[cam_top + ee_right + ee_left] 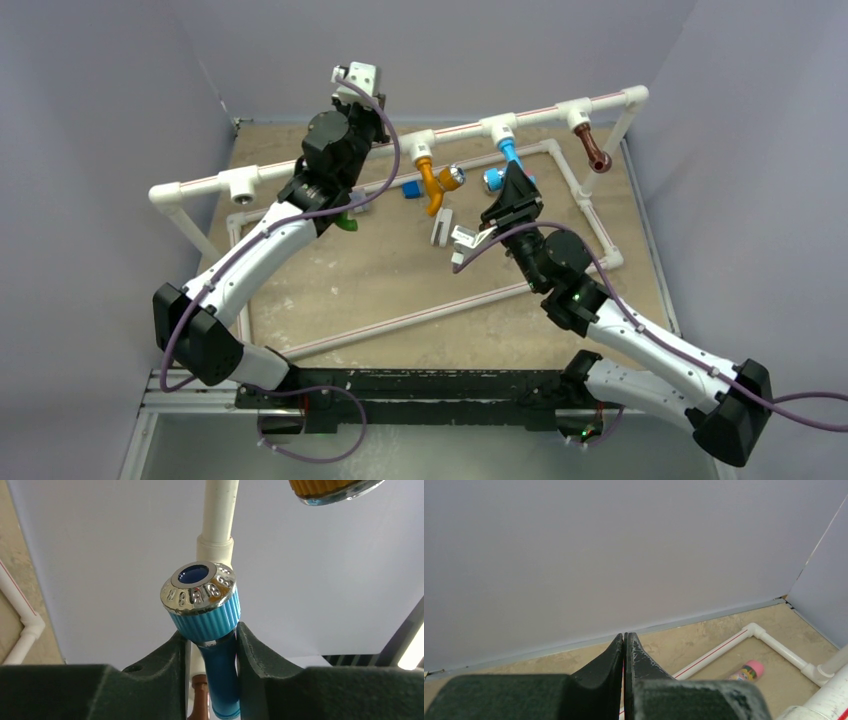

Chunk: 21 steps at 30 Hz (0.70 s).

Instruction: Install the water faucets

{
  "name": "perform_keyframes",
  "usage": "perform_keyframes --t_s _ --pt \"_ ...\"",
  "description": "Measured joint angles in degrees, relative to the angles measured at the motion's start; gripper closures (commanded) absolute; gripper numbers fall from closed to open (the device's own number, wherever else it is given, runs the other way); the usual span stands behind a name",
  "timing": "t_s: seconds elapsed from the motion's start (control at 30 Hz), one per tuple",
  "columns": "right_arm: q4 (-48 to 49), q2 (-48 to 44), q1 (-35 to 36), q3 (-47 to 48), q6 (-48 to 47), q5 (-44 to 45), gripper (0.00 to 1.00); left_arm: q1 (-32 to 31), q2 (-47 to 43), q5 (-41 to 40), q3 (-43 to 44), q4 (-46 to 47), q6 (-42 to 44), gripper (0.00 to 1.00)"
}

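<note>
- Where the raised white plastic pipe rail [455, 135] crosses the far side of the tan table [380, 290], we see three curved plastic toy taps hanging from its tee fittings. They are an orange faucet [431, 183] with a silver knob, a blue faucet [510, 157] at its 3 o'clock with a ribbed collar and silver knob, and a brown faucet [593, 149] farther toward 3 o'clock.
- The right gripper [212, 635] sits at 6 o'clock of the blue faucet in the top view.
- In the right wrist view its dark fingers [250, 650] stand on either side of the blue stem, just under the collar. The 3 o'clock finger touches the stem and a thin gap shows beside the 9 o'clock finger, so we cannot tell whether the grip is truly tight.
- The left gripper [624, 636] is raised toward the grey wall [624, 555], its two black fingers pressed together tip to tip.
- A green faucet [346, 223] lies low beside the left arm [260, 245], at about 8 o'clock of the orange faucet and partly hidden by the arm.
- A small blue cube [411, 188] rests just at 9 o'clock of the orange faucet.
- One small white plastic piece lies on the table at 6 o'clock of the orange faucet.
- A colourful cylinder with a pink cap [749, 671] lies on the table inside a corner of the low white pipe frame [774, 642].
</note>
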Motion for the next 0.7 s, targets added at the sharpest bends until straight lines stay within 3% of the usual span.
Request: perform_keyframes --t_s 0.27,0.6,0.7 --pt "0.68 -0.48 0.00 0.15 9.81 -0.70 1.00 -0.17 0.13 -0.04 0.00 0.44 -0.02 1.00" --pt "-0.13 -2.82 -0.33 0.72 34.95 -3.54 1.00 -0.17 0.46 -0.11 -0.04 1.42 -0.11 1.00" --pt "1.81 -4.20 -0.17 0.70 46.62 -4.50 1.00 0.31 1.03 -1.36 -0.02 2.75 -0.04 1.00"
